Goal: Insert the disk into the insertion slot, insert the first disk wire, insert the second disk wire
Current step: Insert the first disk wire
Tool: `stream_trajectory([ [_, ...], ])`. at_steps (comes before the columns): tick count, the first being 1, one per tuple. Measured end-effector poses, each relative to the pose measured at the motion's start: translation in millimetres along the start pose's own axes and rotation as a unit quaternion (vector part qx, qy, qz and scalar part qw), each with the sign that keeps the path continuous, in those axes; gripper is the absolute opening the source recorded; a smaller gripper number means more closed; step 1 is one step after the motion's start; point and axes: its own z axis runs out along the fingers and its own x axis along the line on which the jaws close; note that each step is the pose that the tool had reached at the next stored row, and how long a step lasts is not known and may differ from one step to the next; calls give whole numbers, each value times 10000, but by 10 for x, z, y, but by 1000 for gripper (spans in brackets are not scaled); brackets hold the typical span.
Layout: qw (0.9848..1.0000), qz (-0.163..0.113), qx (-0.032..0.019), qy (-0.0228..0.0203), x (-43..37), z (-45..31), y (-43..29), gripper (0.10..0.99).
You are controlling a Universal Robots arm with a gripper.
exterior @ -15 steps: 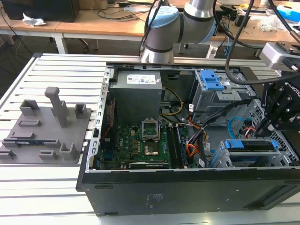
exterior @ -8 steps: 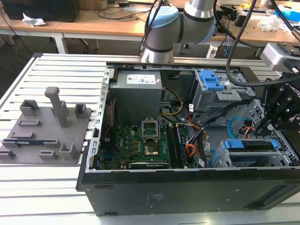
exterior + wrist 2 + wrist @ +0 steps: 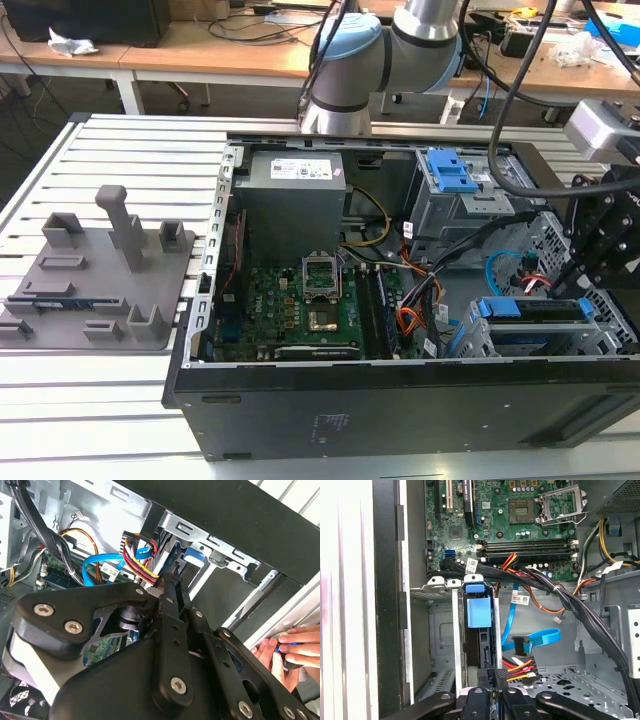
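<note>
What's blocked around my gripper
In the second wrist view my gripper [image 3: 172, 580] covers most of the disk [image 3: 192, 556], and a person's hand [image 3: 285, 650] is cut by the frame edge; in the exterior view my gripper runs off the exterior view's right edge.

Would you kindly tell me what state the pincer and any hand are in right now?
Pincer: closed, seemingly pinching the red-orange wire.
Person's hand: what it holds cannot be told.

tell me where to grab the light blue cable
Probably by its plug end, coming from the open side of the case: the light-blue cable is a limp loop, the plug is its stiff part, lying free beside the red-orange bundle.
</note>
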Motion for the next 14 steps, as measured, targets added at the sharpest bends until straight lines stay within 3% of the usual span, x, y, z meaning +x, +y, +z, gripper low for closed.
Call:
stream_trajectory([
  [14, 10000, -3, 0, -2, -1, 25, -8, 165],
])
